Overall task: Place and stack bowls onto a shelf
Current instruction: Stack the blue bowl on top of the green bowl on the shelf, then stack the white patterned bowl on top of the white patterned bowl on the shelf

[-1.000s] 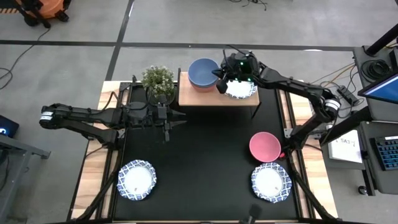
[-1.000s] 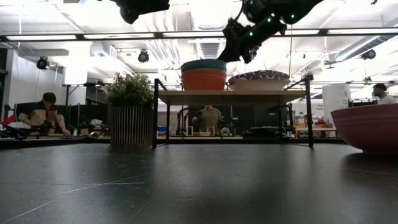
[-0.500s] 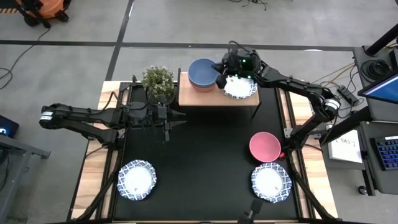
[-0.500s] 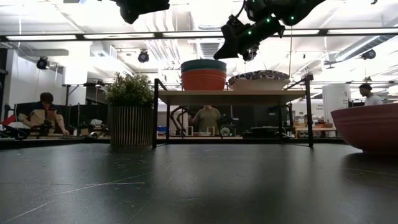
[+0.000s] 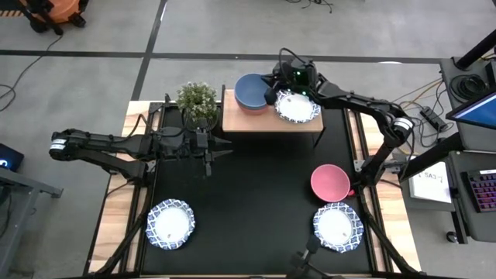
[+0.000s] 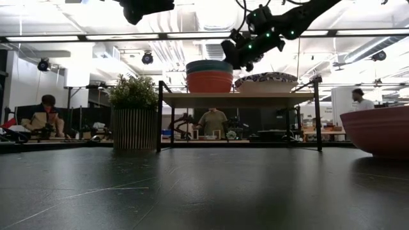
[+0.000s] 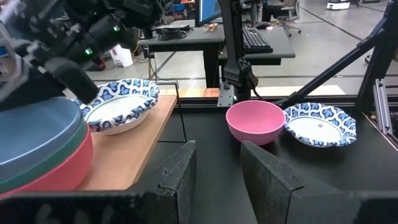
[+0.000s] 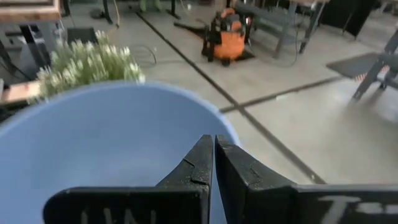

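Observation:
On the light-wood shelf [image 5: 267,124] at the table's far edge stands a stack of bowls [image 6: 209,76], grey-blue on top of green and red, with a blue-patterned white bowl [image 5: 298,107] beside it. My right gripper [image 5: 271,90] is shut and hangs over the grey-blue bowl's [image 8: 93,143] right rim, holding nothing. My left gripper [image 7: 217,177] stays open and level at the table's left, close by the shelf's front left corner. A pink bowl [image 5: 330,181] and two more patterned bowls [image 5: 170,225] [image 5: 337,226] rest on the black mat. My right gripper has its shut fingertips [image 8: 208,146] right over the grey-blue bowl's rim [image 6: 223,62], coming level from the table's right side. Whether they touch the rim I cannot tell.
A potted green plant [image 5: 197,99] stands just left of the shelf. The black mat [image 5: 256,194] lies bare between the shelf and the near bowls. People sit at desks in the room beyond the table.
My right gripper has gone from above the patterned bowl on the shelf toward the table's left, ending over the grey-blue bowl's rim, and has stayed shut. The patterned bowl's far edge is still partly hidden from above by my right arm.

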You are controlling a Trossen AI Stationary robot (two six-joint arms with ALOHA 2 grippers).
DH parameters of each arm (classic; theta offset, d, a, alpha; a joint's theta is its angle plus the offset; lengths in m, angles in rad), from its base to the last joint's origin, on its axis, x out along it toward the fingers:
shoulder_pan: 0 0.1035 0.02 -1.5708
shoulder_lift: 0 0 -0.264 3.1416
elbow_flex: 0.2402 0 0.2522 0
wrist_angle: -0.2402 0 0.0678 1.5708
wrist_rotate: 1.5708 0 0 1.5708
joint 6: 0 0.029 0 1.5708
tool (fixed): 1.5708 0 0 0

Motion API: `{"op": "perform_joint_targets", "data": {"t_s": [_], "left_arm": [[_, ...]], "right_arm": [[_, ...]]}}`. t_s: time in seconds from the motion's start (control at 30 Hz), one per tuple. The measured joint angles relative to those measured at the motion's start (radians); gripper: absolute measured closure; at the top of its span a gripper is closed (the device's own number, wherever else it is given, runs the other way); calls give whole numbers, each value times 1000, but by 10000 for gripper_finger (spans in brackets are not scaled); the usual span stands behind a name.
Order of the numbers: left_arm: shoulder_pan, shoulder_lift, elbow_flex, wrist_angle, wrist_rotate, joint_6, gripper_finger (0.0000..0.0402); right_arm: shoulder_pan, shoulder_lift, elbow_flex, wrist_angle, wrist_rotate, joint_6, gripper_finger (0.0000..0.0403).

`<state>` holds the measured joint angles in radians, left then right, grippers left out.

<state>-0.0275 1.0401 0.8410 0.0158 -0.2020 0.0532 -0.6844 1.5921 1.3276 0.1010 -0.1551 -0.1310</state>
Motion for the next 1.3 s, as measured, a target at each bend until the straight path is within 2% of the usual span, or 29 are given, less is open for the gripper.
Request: {"op": "perform_joint_targets", "data": {"t_s": [0.2,0.3,0.5,0.6,0.77,0.93,1.1,1.3], "left_arm": [[0,0,0,1,0,0,293],[0,0,0,2,0,0,293],[0,0,0,-34,0,-70,293],[0,0,0,-82,0,-141,293],[-5,0,0,-138,1,-292,293],[-22,0,0,-195,1,-412,293],[-45,0,0,-288,2,-511,293],[-54,0,-3,-354,-45,-544,293]], "right_arm": [[4,5,61,10,-10,0,394],[9,7,83,-14,-52,2,394],[25,-91,108,-190,-211,26,394],[57,-177,103,-336,-238,8,394],[175,-329,40,-547,-242,-15,394],[326,-465,-59,-649,-241,76,394],[473,-552,-163,-709,-239,233,394],[600,-595,-311,-736,-237,489,394]]}}
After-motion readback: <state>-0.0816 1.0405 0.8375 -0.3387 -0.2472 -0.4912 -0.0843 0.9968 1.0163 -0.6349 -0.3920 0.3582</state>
